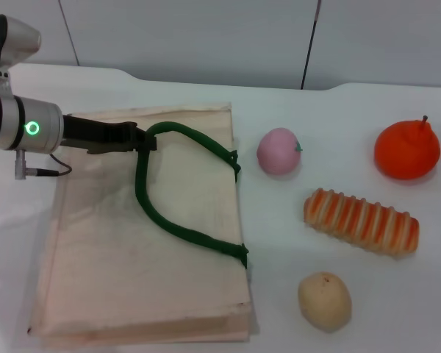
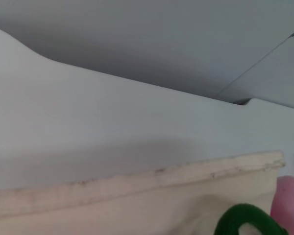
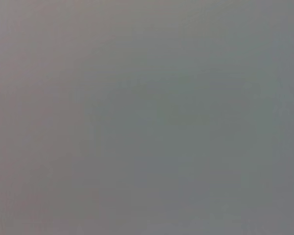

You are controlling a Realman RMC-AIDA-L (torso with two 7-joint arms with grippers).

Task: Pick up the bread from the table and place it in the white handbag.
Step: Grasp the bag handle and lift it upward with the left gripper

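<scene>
Green handle [image 1: 178, 184] sat at the jaws of the left gripper [image 1: 145, 141], still closing on it; if it slipped, the white handbag [image 1: 103, 243] would sag shut, blocking the bread [image 1: 361, 221]

Lab-like test bench, plain white table [image 1: 206, 92], bare grey wall panels [image 1: 206, 37]

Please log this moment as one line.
left claw closing on green handle | white handbag flat | bread untouched | right claw unseen

Pink fruit [image 1: 278, 151], orange fruit [image 1: 406, 150], tan lump [image 1: 324, 300] on white table [image 1: 206, 92].
</scene>
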